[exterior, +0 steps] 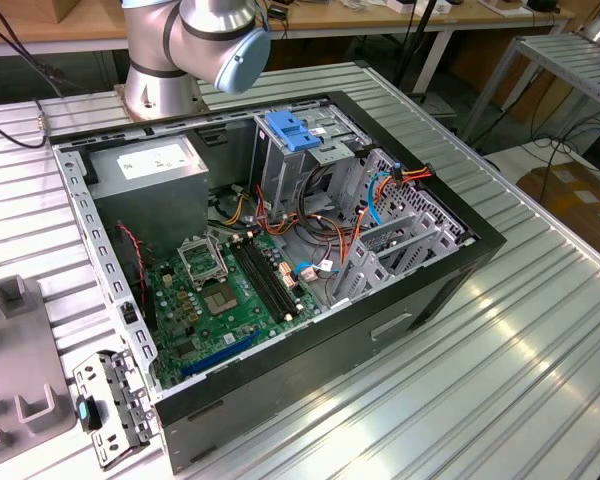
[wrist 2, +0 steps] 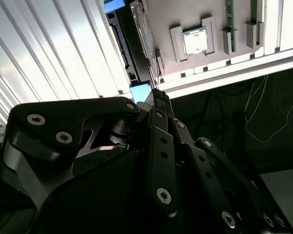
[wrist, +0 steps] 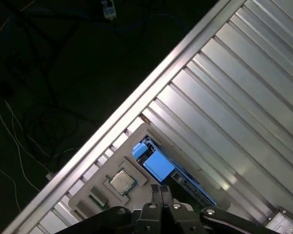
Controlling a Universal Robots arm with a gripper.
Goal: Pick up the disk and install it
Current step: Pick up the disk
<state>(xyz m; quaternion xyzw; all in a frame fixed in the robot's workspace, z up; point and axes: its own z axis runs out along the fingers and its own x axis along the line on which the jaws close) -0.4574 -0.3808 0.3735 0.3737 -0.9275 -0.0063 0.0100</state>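
In the first wrist view I see gripper (wrist: pixel 160 191) w/ fingers pressed together, near the disk (wrist: pixel 158 165), not gripping it, disk sits in grey tray (wrist: pixel 115 161) at bench (wrist: pixel 244 97) edge, chip (wrist: pixel 122 181) beside it

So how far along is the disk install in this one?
Nothing looks done yet. The disk, blue-framed, sits in the grey holder beside a processor chip. In hand: nothing; the claw is shut and empty, poised above the disk. Left: the whole pick-up, and the install into the open computer case seen in the exterior view.
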